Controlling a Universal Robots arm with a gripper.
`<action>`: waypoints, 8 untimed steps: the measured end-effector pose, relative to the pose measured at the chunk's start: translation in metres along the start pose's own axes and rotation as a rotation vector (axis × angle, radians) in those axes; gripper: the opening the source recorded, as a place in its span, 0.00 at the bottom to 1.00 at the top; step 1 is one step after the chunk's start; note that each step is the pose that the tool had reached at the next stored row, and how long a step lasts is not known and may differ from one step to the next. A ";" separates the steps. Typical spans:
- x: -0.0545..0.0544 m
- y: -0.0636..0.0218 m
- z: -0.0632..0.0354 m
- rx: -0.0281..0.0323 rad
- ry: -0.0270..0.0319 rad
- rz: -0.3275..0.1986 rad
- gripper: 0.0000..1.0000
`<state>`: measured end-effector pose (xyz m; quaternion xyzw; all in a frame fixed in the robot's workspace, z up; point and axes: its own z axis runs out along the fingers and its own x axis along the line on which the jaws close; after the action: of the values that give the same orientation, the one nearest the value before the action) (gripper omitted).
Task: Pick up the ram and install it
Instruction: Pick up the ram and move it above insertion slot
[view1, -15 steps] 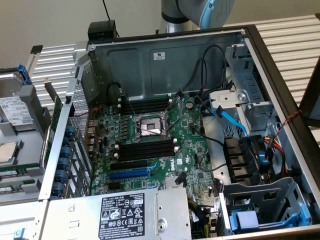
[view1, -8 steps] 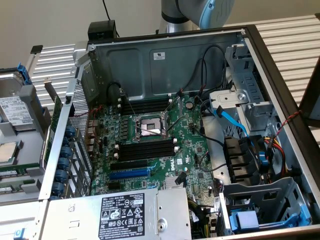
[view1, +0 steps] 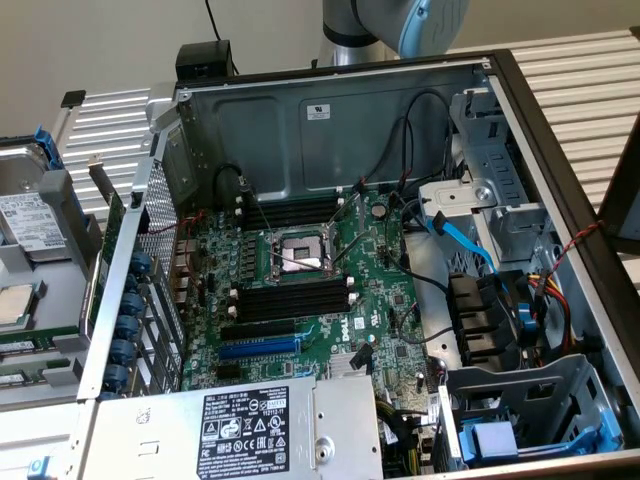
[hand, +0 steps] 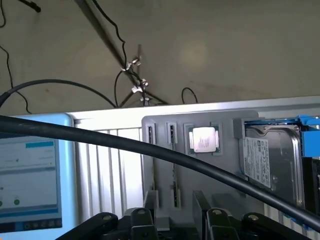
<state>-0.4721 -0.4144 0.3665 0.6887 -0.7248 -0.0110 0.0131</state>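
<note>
Tool (hand: 175, 200) spread apart, clamped on nothing, poised right over the gray tray (hand: 160, 130).

From the wrist: ram (hand: 173, 172) edge-on in a narrow slot of the tray, in line with the gap of the tool; processor chip (hand: 202, 139) in a square pocket just beside that slot; hard drive (hand: 265, 160) in the bay beyond the chip; black cable (hand: 100, 140) slung across in front of the tray; lit screen (hand: 30, 175) off beside the tray.

From outside: open computer case (view1: 330, 110) next to the tray on the slatted desk (view1: 570, 70); inside the case, motherboard (view1: 380, 300) with black memory slots (view1: 295, 300) and a blue slot (view1: 258, 347); power supply (view1: 245, 430) along the near edge.
</note>
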 end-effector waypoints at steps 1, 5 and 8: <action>0.000 -0.0001 0.0008 0.0004 0.0006 -0.017 0.42; 0.000 -0.0002 0.0060 0.0007 0.0020 -0.056 0.42; 0.000 -0.0004 0.0115 0.0006 0.0022 -0.061 0.42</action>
<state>-0.4721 -0.4144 0.3550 0.7104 -0.7036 -0.0104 0.0134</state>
